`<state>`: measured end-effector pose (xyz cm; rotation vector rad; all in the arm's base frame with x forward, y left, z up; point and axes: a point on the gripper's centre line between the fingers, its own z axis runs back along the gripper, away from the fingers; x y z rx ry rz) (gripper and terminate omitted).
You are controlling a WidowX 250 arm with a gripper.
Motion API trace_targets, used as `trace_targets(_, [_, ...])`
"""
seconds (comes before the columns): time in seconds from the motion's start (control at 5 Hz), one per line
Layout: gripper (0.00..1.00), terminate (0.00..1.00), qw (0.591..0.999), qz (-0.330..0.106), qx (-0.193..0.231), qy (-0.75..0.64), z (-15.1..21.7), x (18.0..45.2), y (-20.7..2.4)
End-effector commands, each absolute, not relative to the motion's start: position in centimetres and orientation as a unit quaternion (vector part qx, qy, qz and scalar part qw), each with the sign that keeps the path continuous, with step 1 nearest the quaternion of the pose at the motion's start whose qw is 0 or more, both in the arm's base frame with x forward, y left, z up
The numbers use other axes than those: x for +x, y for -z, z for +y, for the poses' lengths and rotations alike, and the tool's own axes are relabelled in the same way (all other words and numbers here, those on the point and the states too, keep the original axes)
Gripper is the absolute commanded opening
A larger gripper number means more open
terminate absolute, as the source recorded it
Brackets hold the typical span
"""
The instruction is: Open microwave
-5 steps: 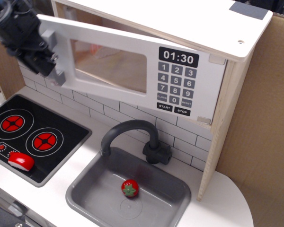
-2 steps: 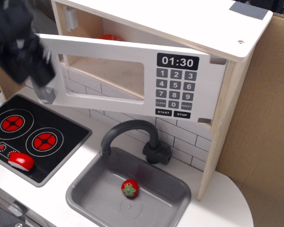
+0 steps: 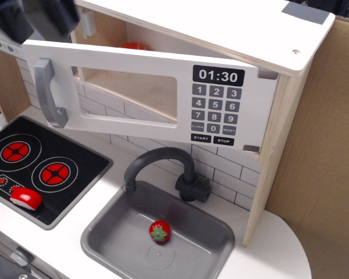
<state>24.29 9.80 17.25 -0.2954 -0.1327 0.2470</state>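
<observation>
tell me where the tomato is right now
The tomato lies in the grey sink, near the middle, below the black faucet and right of the stove.

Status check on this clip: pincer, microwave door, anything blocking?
Pincer at top left, blurred, clear of the handle; jaw state unreadable. Microwave door swung partly open, red item visible inside. Nothing blocking the door.

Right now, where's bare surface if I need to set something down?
Free: white counter right of the grey sink, and the white strip between sink and black stovetop. Crowded: a red tomato lies in the sink; a red-white piece sits on the stovetop's front edge.
</observation>
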Motion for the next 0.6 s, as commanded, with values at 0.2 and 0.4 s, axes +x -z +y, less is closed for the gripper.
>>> trace_targets(0.2, [1.0,0.0,0.969,-0.126,-0.062,-0.202,15.7,29.8,-15.7])
trace_targets(0.4, [1.0,0.0,0.967,-0.118,-0.062,-0.215,16.1,30.3,-15.2])
